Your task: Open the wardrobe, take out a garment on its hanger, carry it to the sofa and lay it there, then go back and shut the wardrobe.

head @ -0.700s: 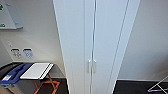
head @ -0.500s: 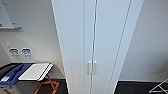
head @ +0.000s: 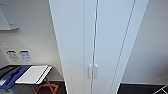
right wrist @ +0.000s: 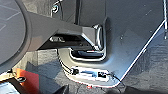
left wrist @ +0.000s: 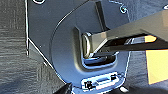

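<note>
You are facing the wardrobe [head: 100,45] square on, and both doors are standing shut, meeting at a dark seam that is running down the middle. The paired handles [head: 92,71] are sitting low on the doors, just either side of that seam and nearly touching each other. Since the doors are closed, the garment is presumably inside; you are not seeing it, only a hanger outside at the lower right, and the sofa is not before you either.

To the left of the wardrobe, a white tray [head: 33,74] is resting on an orange folding stand [head: 46,87], with something blue [head: 12,76] lying beside it near the wall. Printed wall labels are sitting above them.

Both wrist views are looking down at the robot's own dark plate over dark flooring. I cannot tell whether either gripper is released or clenched, and nothing is pointing to either one holding anything.

By my reading, opening has not begun, and the risks lie in the handles. They are small and set so close together that you could be hooking both at once, or slipping off one and pushing the door instead. The stand is sitting near the left door, so a wide arm sweep or a base shift to that side could be knocking the tray. The wardrobe is tall and narrow, so a hard pull might be rocking it.
</note>
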